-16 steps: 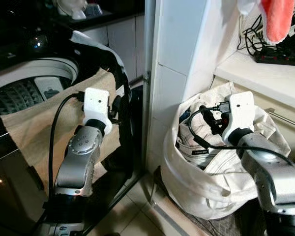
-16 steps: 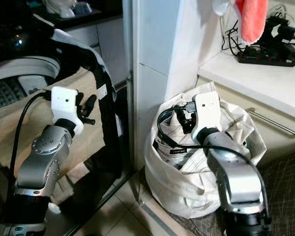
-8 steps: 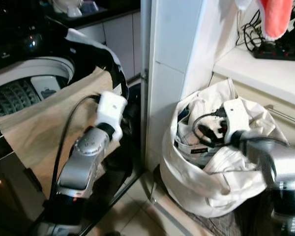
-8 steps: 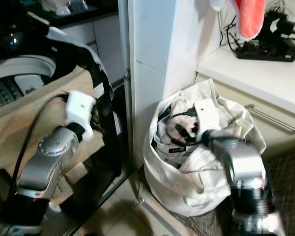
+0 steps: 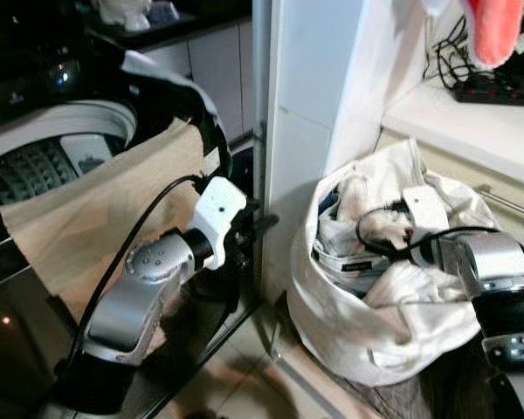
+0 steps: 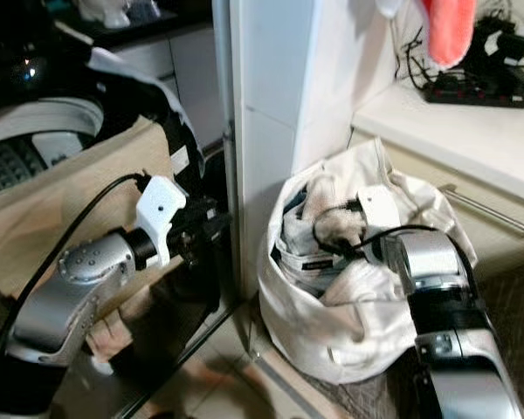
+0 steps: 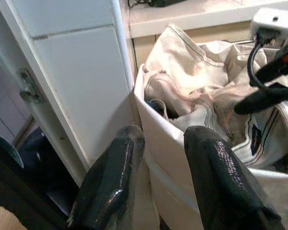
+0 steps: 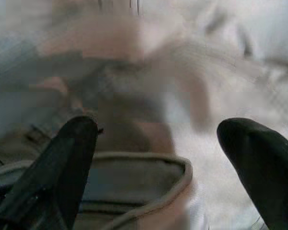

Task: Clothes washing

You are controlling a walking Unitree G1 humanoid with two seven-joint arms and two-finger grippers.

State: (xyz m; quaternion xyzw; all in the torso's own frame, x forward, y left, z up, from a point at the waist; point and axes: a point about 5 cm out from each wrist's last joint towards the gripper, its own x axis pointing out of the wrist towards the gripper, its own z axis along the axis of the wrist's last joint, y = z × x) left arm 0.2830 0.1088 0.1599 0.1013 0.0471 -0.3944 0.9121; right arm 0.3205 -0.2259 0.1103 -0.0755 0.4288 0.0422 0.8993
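Reaching into the bag [image 5: 375,323], the right gripper [image 8: 168,158] hovers with jaws spread wide and empty over crumpled pale clothes [image 5: 358,236]. It should sink deeper and pinch a thick fold. The left gripper [image 7: 163,177], jaws slightly parted, holds nothing beside the soft, slumped canvas bag on the floor.

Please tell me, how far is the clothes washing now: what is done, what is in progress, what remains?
Done: a beige cloth already hangs over the washing machine rim. In hand: the right end effector, fingers open, is down among the clothes in the white laundry bag and grips nothing yet; the left end effector points toward the bag. Left: the bag looks full, so most clothes remain to move.
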